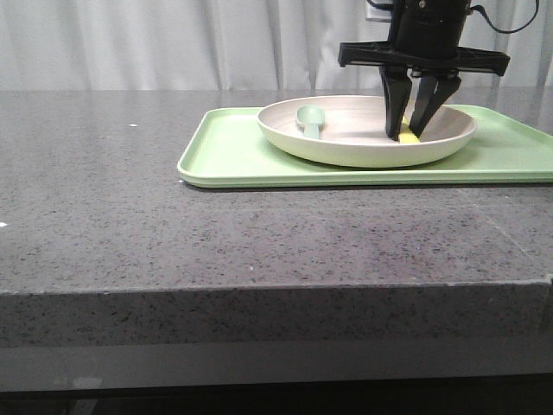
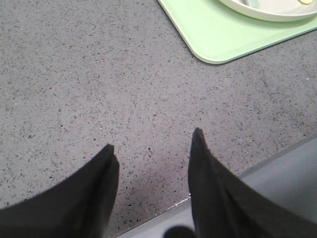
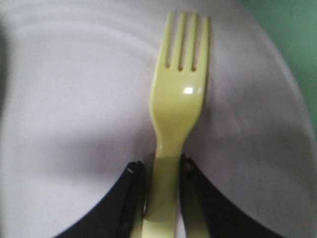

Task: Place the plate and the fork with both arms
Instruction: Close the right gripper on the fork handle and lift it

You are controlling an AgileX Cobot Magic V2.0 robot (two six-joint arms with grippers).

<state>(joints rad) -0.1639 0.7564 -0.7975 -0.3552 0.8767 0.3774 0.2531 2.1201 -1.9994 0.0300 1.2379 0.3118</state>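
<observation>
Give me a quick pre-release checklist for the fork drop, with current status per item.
1. Right gripper clamped on the fork handle: not yet, still closing.
2. Fork over the plate, not the tray: ok.
3. Fork touching the plate surface: cannot tell.
4. Fork clear of the spoon: ok, the spoon lies on the plate's far side.
5. Plate seated on the tray: ok.
6. Left gripper open and away over bare counter: ok.

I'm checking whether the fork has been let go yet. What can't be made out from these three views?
- Front view: most of the fork is hidden behind the right gripper and the plate rim.
- Right wrist view: the fork handle's end is cut off by the frame edge; whether it touches the plate is unclear.
- Left wrist view: the spoon is cropped by the edge.
</observation>
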